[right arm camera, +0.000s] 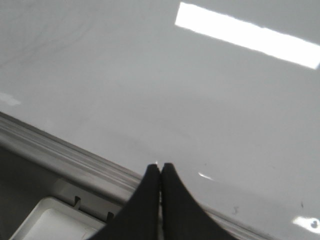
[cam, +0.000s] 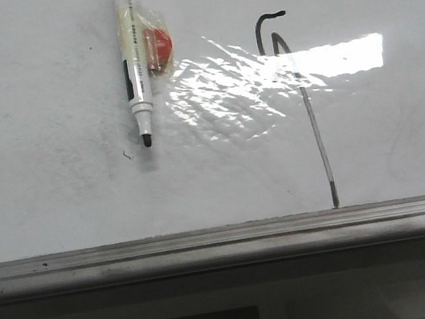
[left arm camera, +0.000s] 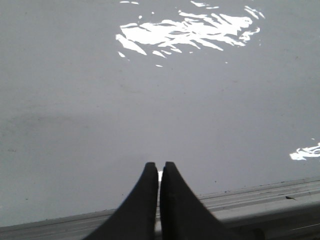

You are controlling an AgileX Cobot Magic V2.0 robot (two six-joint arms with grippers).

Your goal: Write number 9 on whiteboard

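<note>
Both jaws pinched shut on nothing, while the number 9 (cam: 305,104), thin dark-grey, trails toward six o'clock on the whiteboard (cam: 56,192).

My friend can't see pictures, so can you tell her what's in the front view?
A thin dark number 9, with a small hooked loop and a long tail, is drawn on a shiny whiteboard. To its left a white marker lies tip-down with something red taped to it. A grey metal rail edges the board's near side.
</note>
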